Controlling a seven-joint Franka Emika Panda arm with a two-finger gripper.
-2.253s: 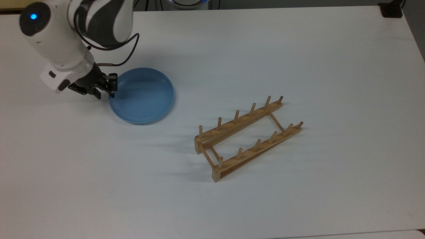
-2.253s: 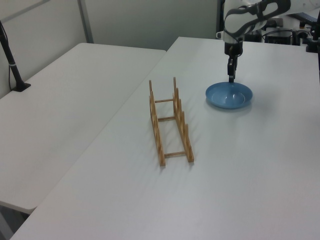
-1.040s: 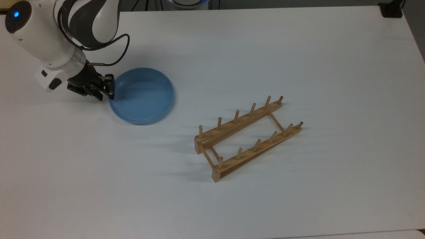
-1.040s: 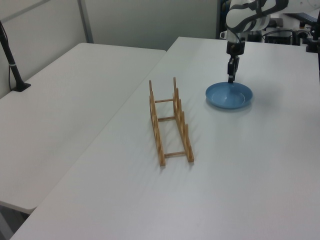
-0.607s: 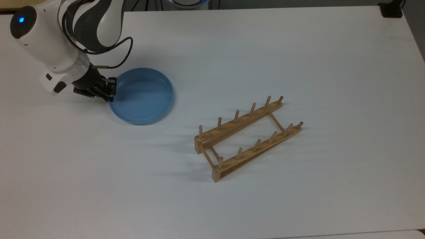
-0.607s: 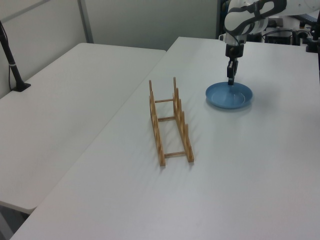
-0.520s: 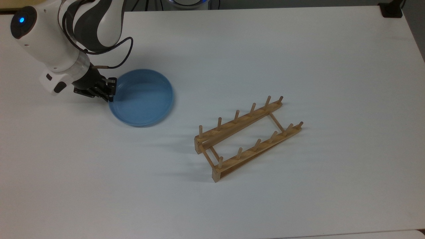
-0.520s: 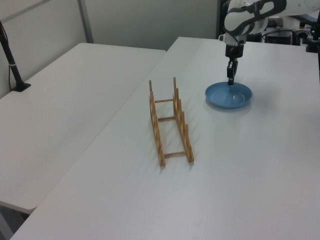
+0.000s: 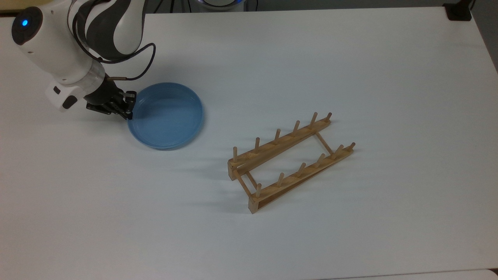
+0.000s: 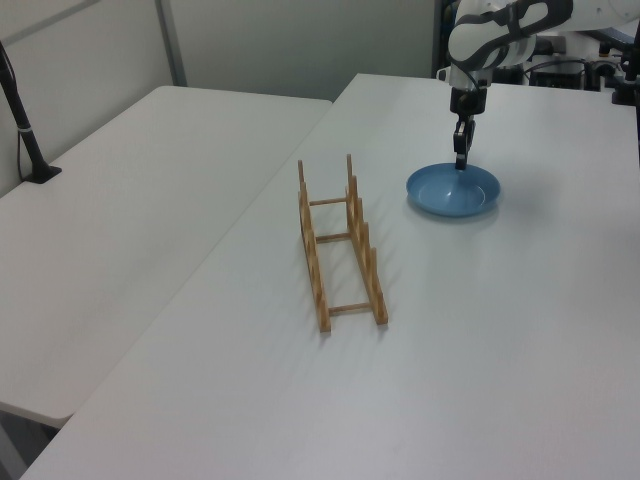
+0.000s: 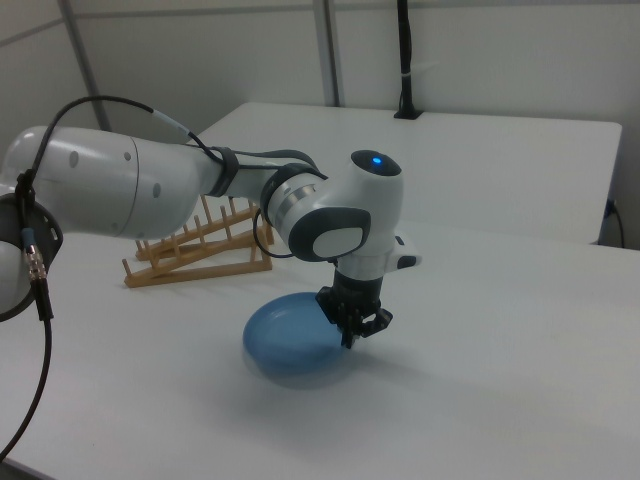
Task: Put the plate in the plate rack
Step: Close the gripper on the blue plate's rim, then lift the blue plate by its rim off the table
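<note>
Arm (image 9: 58, 46): I see it come in from the top view's far left corner, white with dark bands, a blue light on its housing; in the right view it reaches across the front of the rack and bends down to the plate.
Gripper (image 9: 129, 105): I read it as pinched on the plate's rim at the top view's left edge of the plate; in the left view (image 10: 460, 160) it hangs straight down onto the far rim; in the right view (image 11: 353, 335) the dark fingers sit on the rim at the right view's right side; the jaws look narrow, closed on the rim, though the rim's exact seat between them is hard for me to make out.
Plate (image 9: 167, 116): light blue, round, raised rim, open side up; left of the rack in the top view and well apart from it; in the right view (image 11: 285, 340) it seems slightly off the table, though I cannot be sure.
Plate rack (image 9: 290, 159): light wood, two rails with upright pegs, thin crossbars; it stands on the table right of centre in the top view, running diagonally; no plate in it.
Table (image 9: 350, 58): white; it bears the plate rack.
Second table (image 10: 120, 200): white, at the left view's left.
</note>
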